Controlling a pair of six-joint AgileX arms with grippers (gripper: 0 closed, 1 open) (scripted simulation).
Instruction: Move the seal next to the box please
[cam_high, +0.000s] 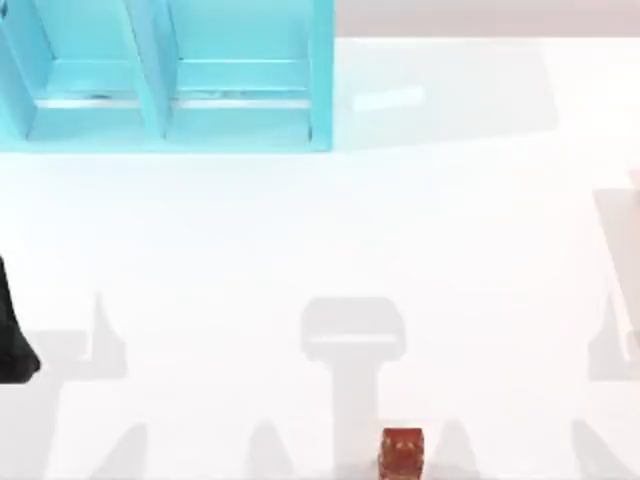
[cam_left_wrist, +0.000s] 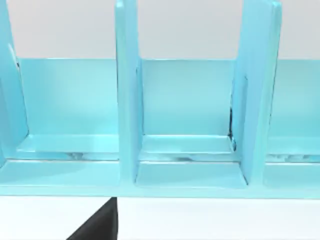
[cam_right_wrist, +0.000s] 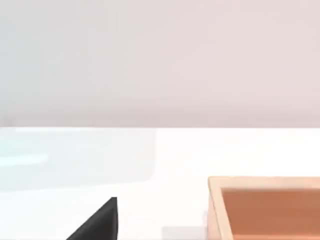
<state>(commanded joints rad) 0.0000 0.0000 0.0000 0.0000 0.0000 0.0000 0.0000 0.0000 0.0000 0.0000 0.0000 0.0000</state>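
Note:
The seal is a small glossy reddish-brown block on the white table, at the front edge a little right of centre. The box is tan with an orange inside, and its near corner appears in the right wrist view. A pale sliver of the box touches the top view's right edge. My left arm is a dark shape at the table's left edge, far from the seal. A black wedge of my left gripper points toward the teal shelf. A black wedge of my right gripper hangs over bare table beside the box.
A big teal open-fronted shelf unit with upright dividers stands at the back left. Grey shadows of the arms lie across the white table between shelf and seal.

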